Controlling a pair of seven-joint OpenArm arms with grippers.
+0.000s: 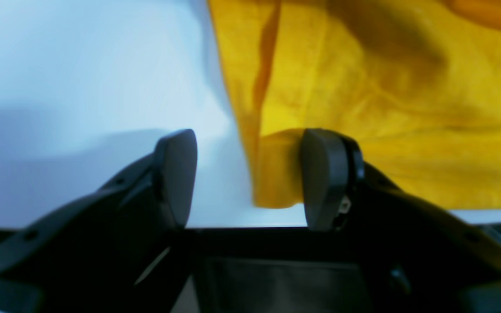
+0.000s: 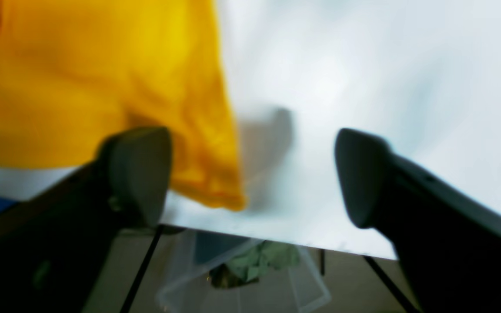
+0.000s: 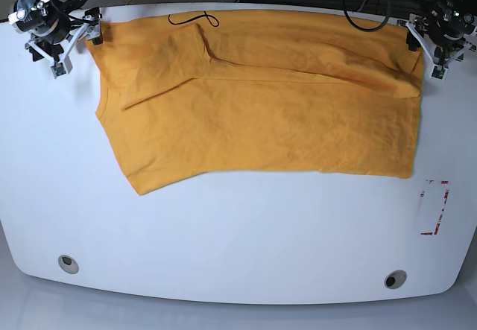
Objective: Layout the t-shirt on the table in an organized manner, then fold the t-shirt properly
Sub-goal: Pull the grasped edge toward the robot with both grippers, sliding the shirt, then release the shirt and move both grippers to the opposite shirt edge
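The orange-yellow t-shirt [image 3: 261,99] lies spread across the far half of the white table [image 3: 238,226], with its upper part folded over in a long crease. A thin black thread [image 3: 194,18] curls at its far edge. My left gripper [image 3: 423,51] stands open at the shirt's far right corner. In the left wrist view that corner [image 1: 276,174] lies loose between the fingers, beside the right finger [image 1: 324,178]. My right gripper [image 3: 77,45] is open at the far left corner. The right wrist view shows its jaws wide apart with the cloth corner [image 2: 207,187] lying between them on the table.
Two grey grommet holes [image 3: 68,263] [image 3: 395,278] sit near the front edge. A red-outlined rectangle [image 3: 434,207] marks the right side. Cables run behind the table's far edge. Past the table edge in the right wrist view, a clear bin with green cloth [image 2: 255,265] stands on the floor.
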